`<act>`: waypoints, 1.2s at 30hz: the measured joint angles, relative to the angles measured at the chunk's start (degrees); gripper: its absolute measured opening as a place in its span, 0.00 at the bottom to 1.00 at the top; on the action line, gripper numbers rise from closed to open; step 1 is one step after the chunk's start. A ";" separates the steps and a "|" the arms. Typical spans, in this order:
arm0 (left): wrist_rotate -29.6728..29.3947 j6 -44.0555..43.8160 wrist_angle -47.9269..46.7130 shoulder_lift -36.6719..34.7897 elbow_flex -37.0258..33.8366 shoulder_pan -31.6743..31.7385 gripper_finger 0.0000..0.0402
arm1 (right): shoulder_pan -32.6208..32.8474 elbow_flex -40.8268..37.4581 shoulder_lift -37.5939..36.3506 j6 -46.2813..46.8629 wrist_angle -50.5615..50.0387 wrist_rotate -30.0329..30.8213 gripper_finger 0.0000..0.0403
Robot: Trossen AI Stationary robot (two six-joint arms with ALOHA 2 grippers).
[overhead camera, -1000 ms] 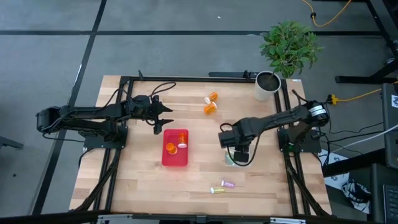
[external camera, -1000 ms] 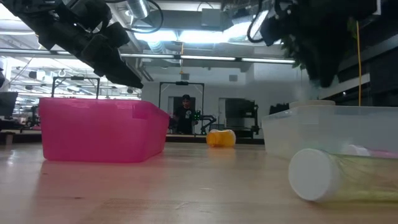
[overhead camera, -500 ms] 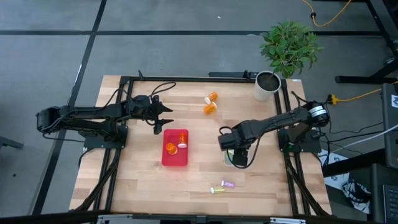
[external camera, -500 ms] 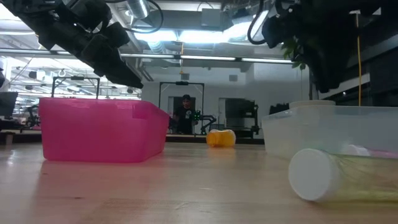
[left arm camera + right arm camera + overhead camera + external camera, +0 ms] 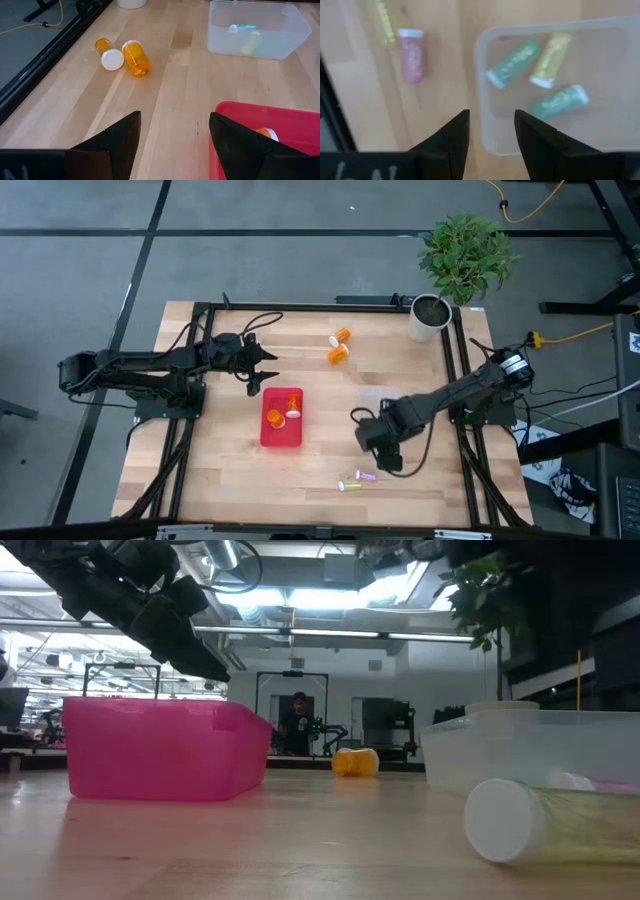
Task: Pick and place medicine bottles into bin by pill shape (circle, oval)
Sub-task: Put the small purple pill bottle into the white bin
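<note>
The right gripper [image 5: 490, 131] hangs above the near rim of the clear bin [image 5: 485, 135], and its two dark fingers [image 5: 451, 135] stand a little apart with nothing between them. Inside the clear bin, just ahead of the fingertips, lie two green bottles [image 5: 512, 63] and one yellow bottle [image 5: 551, 58], all on their sides. Outside the bin, beside its wall and off to one side of this gripper, a pink bottle [image 5: 413, 55] with a white cap lies on the wooden table [image 5: 220, 470], and a pale yellow bottle [image 5: 382, 22] lies just beyond it. In the high view these two bottles lie near the table's front edge, close to the right gripper. The left gripper [image 5: 172, 131] hovers over the table just beside the red bin [image 5: 280, 120]; its fingers are spread wide and hold nothing. One orange bottle [image 5: 264, 133] with a white cap shows inside the red bin, just beside the gripper's finger. Farther ahead of the left gripper, two orange bottles [image 5: 135, 57] lie on the table, touching each other. A white plant pot [image 5: 428, 318] stands at the table's far corner, well apart from both grippers.
</note>
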 joint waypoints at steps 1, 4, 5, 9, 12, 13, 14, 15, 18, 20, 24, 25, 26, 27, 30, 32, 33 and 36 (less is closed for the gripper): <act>0.00 0.01 0.00 0.00 0.00 0.02 0.57 | 0.99 0.00 0.00 1.25 0.20 -0.01 0.39; 0.02 0.01 0.00 0.00 0.00 0.00 0.57 | 4.06 0.00 0.00 3.92 0.83 0.03 0.39; 0.00 -0.01 0.00 0.00 0.00 0.02 0.57 | 5.10 0.00 0.00 4.19 1.21 0.03 0.39; 0.00 -0.01 0.02 0.00 0.00 0.02 0.57 | 8.69 0.00 0.00 3.37 3.84 0.05 0.39; 0.02 -0.01 0.02 0.00 0.00 0.00 0.57 | 10.70 0.00 0.00 1.17 6.57 0.05 0.39; 0.02 -0.01 0.02 0.00 0.00 0.02 0.57 | 11.20 0.00 0.00 0.34 7.31 0.06 0.39; 0.01 -0.01 0.02 0.00 0.00 0.01 0.57 | 11.55 0.00 0.00 -0.92 8.02 0.06 0.39; 0.02 -0.01 0.02 0.00 0.00 0.02 0.57 | 11.78 0.00 0.00 -2.46 8.74 0.07 0.39; 0.00 0.01 0.00 0.00 0.00 0.00 0.57 | 11.97 0.00 0.00 -6.45 10.27 0.09 0.39; 0.00 0.01 0.02 0.00 0.00 0.00 0.57 | 11.97 0.00 0.01 -6.59 11.10 0.11 0.39; 0.02 0.03 0.02 0.00 0.00 0.01 0.57 | 11.97 0.00 0.02 -6.15 12.11 0.12 0.39; 0.02 0.03 0.02 0.00 0.00 0.01 0.57 | 11.97 0.00 0.02 -6.05 12.85 0.12 0.39; 0.01 0.02 0.02 0.00 0.00 0.02 0.57 | 11.97 0.00 0.02 -4.84 13.71 0.10 0.39; 0.02 0.03 0.02 0.00 0.00 0.02 0.57 | 12.08 0.00 0.02 -3.12 14.52 0.11 0.39; 0.02 0.03 0.02 0.00 0.00 0.00 0.57 | 12.12 0.00 0.04 2.56 17.24 1.86 0.39; 0.01 0.03 0.02 0.00 0.00 0.00 0.57 | 12.12 0.00 0.04 6.06 17.73 4.42 0.40; 0.02 0.03 0.02 0.00 0.00 0.00 0.57 | 12.12 0.00 0.05 7.65 17.68 5.56 0.40; 0.02 0.05 0.02 0.00 0.00 0.01 0.57 | 12.12 0.00 0.07 10.94 16.49 6.63 0.44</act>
